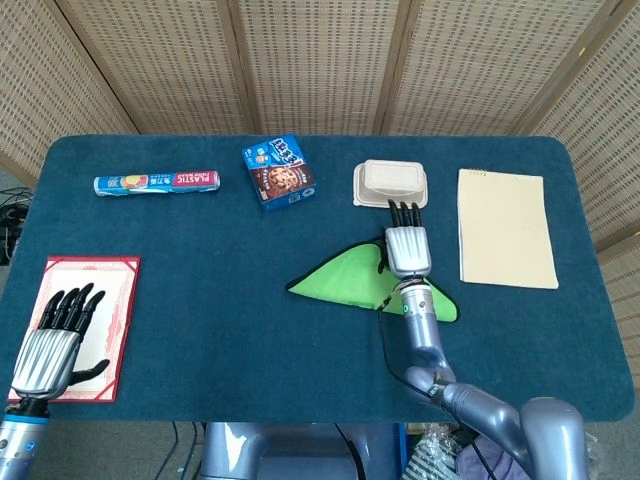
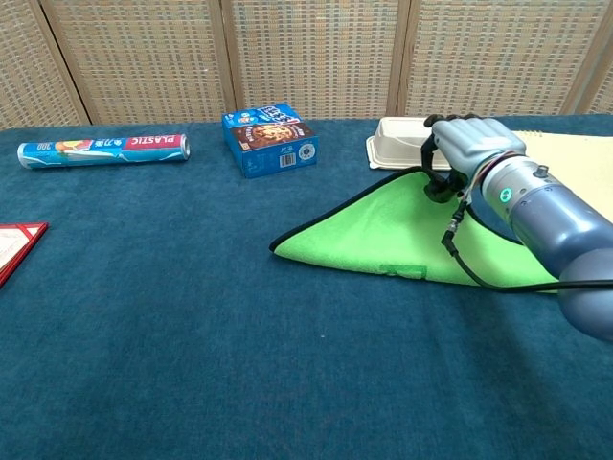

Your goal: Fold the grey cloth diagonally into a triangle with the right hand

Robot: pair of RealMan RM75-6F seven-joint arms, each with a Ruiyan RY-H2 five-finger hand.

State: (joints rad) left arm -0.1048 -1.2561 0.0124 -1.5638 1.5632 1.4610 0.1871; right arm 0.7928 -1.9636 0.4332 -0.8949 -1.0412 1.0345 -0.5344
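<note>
Right robot hand (image 2: 466,144) pinching the top corner of the cloth (image 2: 388,240), green side up, beside the white container (image 2: 395,153).

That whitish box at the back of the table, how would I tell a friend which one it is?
Start at the blue table and look along its far edge, right of centre. The pale lidded container lies between the blue cookie box and the cream paper pad, just beyond the right hand. It alone is plain, unprinted and round-cornered.
</note>
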